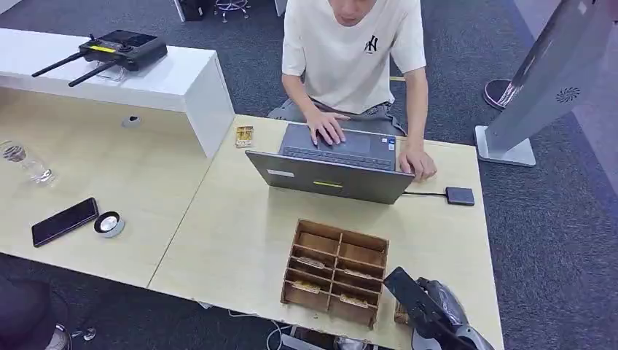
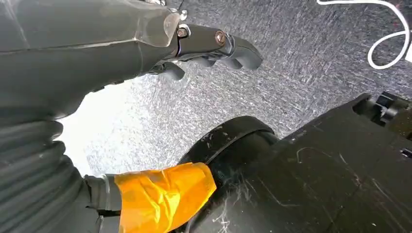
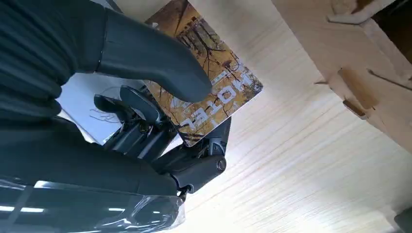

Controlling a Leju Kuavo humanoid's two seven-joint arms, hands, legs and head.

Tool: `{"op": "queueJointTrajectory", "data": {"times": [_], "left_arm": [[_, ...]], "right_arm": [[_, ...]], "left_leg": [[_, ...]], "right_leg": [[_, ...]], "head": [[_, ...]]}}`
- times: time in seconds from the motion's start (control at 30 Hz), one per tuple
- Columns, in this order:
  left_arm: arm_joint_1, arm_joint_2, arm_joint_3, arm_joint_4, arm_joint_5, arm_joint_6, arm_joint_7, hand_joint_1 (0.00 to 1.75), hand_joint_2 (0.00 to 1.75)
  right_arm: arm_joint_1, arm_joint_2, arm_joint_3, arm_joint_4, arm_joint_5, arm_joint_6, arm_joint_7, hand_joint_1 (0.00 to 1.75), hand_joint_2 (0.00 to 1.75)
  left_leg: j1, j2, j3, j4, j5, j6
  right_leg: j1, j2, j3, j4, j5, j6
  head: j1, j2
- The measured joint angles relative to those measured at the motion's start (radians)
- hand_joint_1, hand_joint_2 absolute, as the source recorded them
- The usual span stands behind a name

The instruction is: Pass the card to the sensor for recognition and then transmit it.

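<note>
A yellow-brown printed card point(image 3: 221, 90) is pinched between the thumb and the dark fingers of my right hand point(image 3: 160, 111), just above the pale wooden table. In the head view my right hand point(image 1: 436, 310) sits at the table's front right corner, beside the wooden card box point(image 1: 336, 270). A small dark sensor pad point(image 1: 460, 195) lies at the table's right edge, cabled to the laptop point(image 1: 334, 163). My left hand point(image 2: 214, 48) hangs over the grey carpet, fingers apart from the orange-taped thumb point(image 2: 163, 196), holding nothing.
A person sits behind the table with both hands at the laptop. The box's compartments hold several more cards. A phone point(image 1: 64, 221), a round puck point(image 1: 109, 224) and a glass point(image 1: 25, 162) lie on the left table. A grey kiosk stand point(image 1: 543, 80) rises at the right.
</note>
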Motion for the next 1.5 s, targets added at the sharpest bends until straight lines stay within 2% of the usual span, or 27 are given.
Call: {"op": "queueJointTrajectory", "data": {"times": [0.73,1.37,1.4,1.5], "left_arm": [[0.000,-0.002,0.008,0.000,-0.039,-0.015,-0.004,0.00,1.75],[0.003,-0.011,0.041,0.000,-0.071,-0.032,-0.011,0.00,1.75],[0.003,-0.011,0.043,0.000,-0.072,-0.032,-0.011,0.00,0.00],[0.007,-0.011,0.048,0.000,-0.074,-0.037,-0.011,0.00,0.00]], "right_arm": [[0.005,-0.002,-0.019,0.000,-0.012,0.003,-0.017,1.75,1.75],[0.005,-0.037,-0.140,-0.026,-0.023,0.004,-0.029,1.75,1.75],[0.005,-0.039,-0.145,-0.026,-0.022,0.005,-0.029,1.75,1.75],[0.007,-0.049,-0.163,-0.025,-0.021,0.015,-0.028,1.75,1.75]], "left_leg": [[0.000,0.000,0.000,0.000,0.000,0.000],[0.000,0.000,0.000,0.000,0.000,0.000],[0.000,0.000,0.000,0.000,0.000,0.000],[0.000,0.000,0.000,0.000,0.000,0.000]], "right_leg": [[0.000,0.000,0.000,0.000,0.000,0.000],[0.000,0.000,0.000,0.000,0.000,0.000],[0.000,0.000,0.000,0.000,0.000,0.000],[0.000,0.000,0.000,0.000,0.000,0.000]], "head": [[0.000,0.000],[0.000,0.000],[0.000,0.000],[0.000,0.000]]}}
